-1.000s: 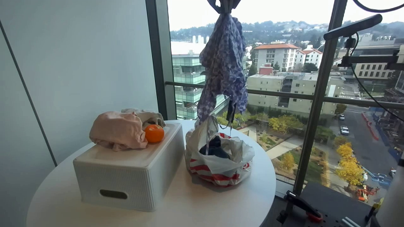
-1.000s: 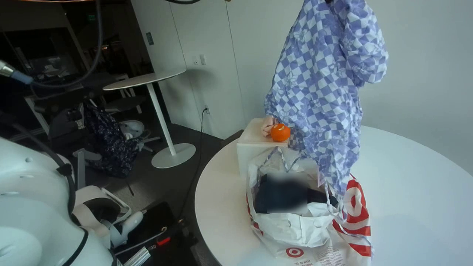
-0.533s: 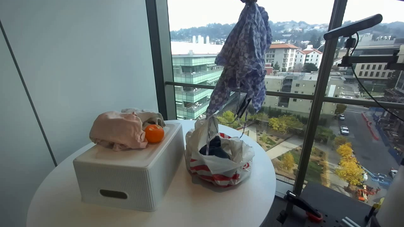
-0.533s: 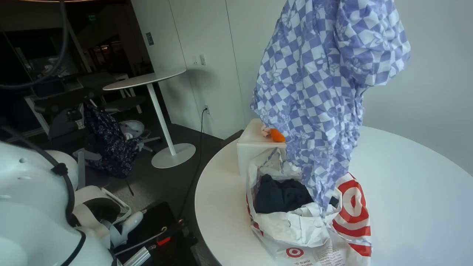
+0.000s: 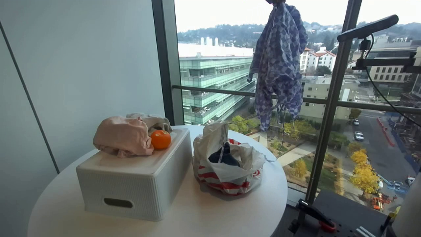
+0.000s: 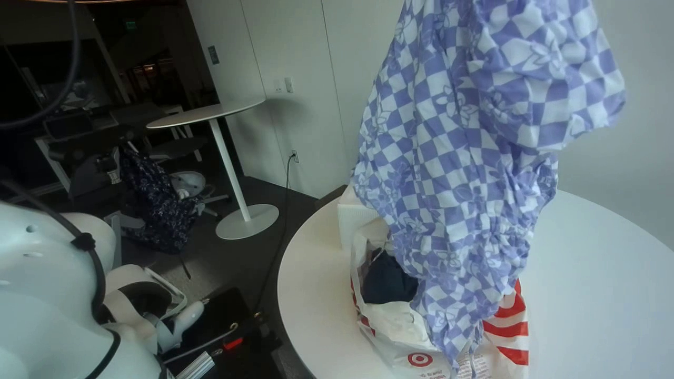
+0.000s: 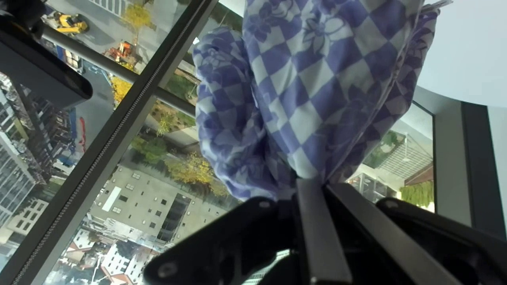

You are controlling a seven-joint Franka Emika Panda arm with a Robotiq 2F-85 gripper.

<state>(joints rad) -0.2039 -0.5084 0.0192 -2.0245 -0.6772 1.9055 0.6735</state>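
Note:
My gripper (image 7: 324, 184) is shut on a blue-and-white checked cloth (image 7: 313, 79) with a flower print, pinched at its top. In an exterior view only the gripper's tip (image 5: 276, 1) shows at the top edge. The cloth (image 5: 279, 59) hangs down bunched, its lower end above and beside a white and red plastic bag (image 5: 227, 184). In an exterior view the cloth (image 6: 447, 137) covers part of the bag (image 6: 389, 326); there the gripper is out of view. A dark navy cloth (image 5: 225, 158) lies in the open bag; it also shows in an exterior view (image 6: 387, 279).
The bag stands on a round white table (image 5: 197, 217). Beside it is a white box (image 5: 125, 184) bearing a pink cloth (image 5: 123, 135), a greyish cloth (image 5: 159, 121) and an orange (image 5: 161, 139). A window frame (image 7: 115, 134) and a mounted camera (image 5: 368, 28) are nearby.
The held cloth has moved right, away from the box, in an exterior view, and its lower end has swung clear of the bag's handle. Elsewhere it looks larger and now hides the orange.

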